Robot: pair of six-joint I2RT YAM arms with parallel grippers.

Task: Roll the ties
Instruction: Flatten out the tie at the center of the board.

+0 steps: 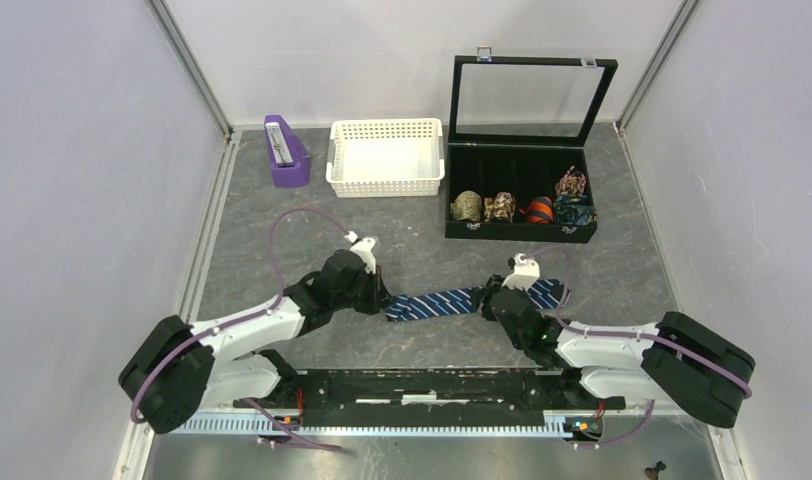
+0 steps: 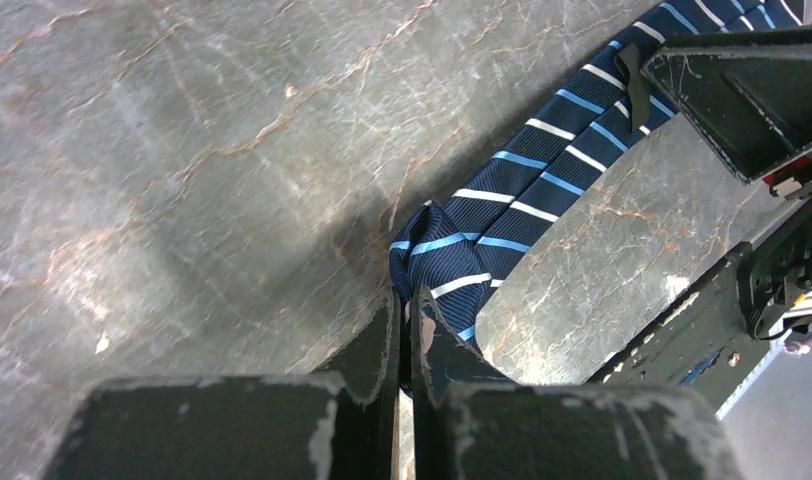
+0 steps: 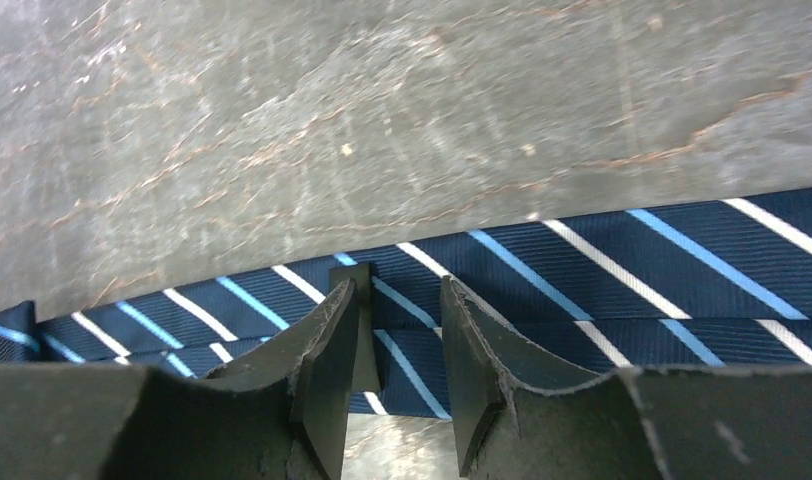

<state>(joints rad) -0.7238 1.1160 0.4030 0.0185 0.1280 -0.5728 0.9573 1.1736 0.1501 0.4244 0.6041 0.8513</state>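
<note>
The navy tie point(image 1: 437, 303) with thin light-blue and white stripes lies flat on the grey table between my two grippers. My left gripper point(image 1: 382, 299) is at its left end. In the left wrist view the fingers point(image 2: 407, 302) are pressed together on the bunched end of the tie point(image 2: 542, 170). My right gripper point(image 1: 491, 298) is over the tie further right, and a short part of the tie sticks out past it. In the right wrist view its fingers point(image 3: 400, 292) stand apart, straddling the folded tie point(image 3: 602, 270) beside its dark keeper loop.
A black display box point(image 1: 520, 232) with its lid up stands at the back right, holding olive point(image 1: 468, 206), brown point(image 1: 499, 207) and orange point(image 1: 538, 209) rolls and another patterned one. A white basket point(image 1: 385, 184) and a purple holder point(image 1: 286, 152) stand at the back. Walls close in on both sides.
</note>
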